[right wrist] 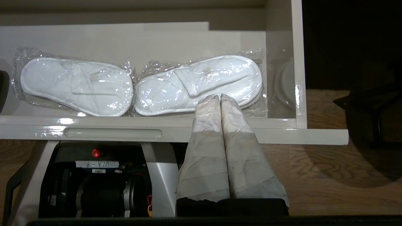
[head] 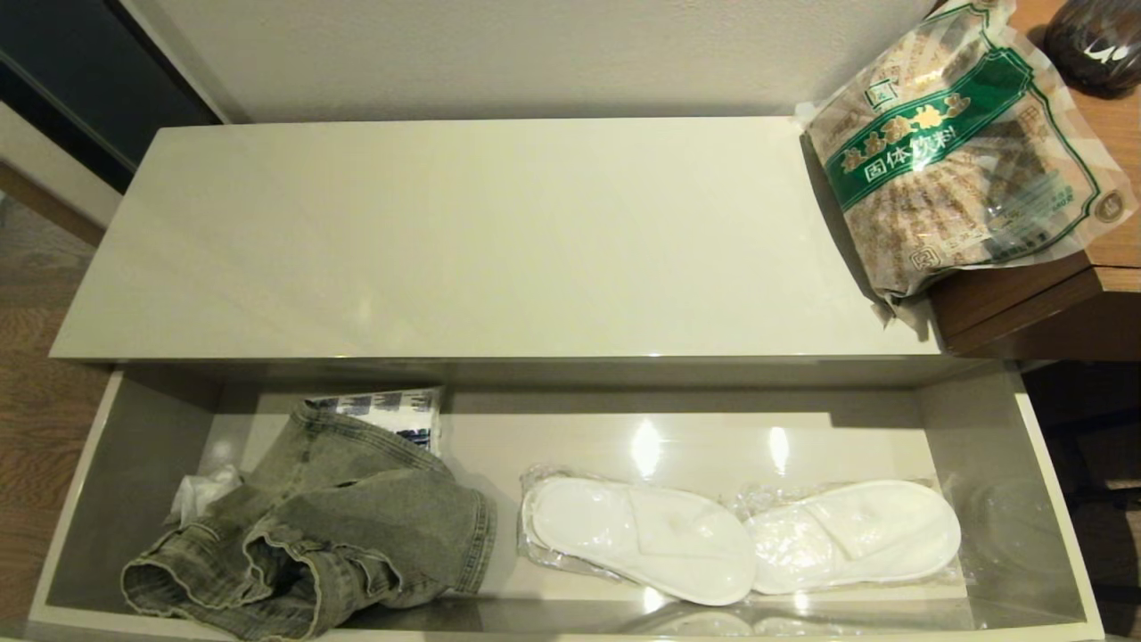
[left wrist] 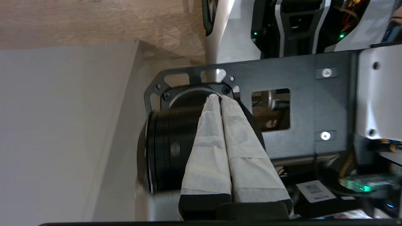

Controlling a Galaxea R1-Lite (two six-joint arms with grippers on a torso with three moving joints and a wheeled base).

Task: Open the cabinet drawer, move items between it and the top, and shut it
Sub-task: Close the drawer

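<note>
Drawer stands open, both grippers pressed together and empty.

The cabinet drawer (head: 1052,499) holds the denim garment (head: 321,526) at its left end; the granule bag (head: 963,152) overhangs the top's (head: 463,241) right edge. Left gripper (left wrist: 220,98) and right gripper (right wrist: 220,96) hang back.

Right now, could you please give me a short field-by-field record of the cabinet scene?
drawer: pulled open
in drawer: denim garment at its left end, wrapped white slippers right of middle
cabinet top: bare except the granule bag, which overlaps its right end and the wooden table
left gripper: jaws shut, empty
right gripper: jaws shut, empty, near drawer front
</note>
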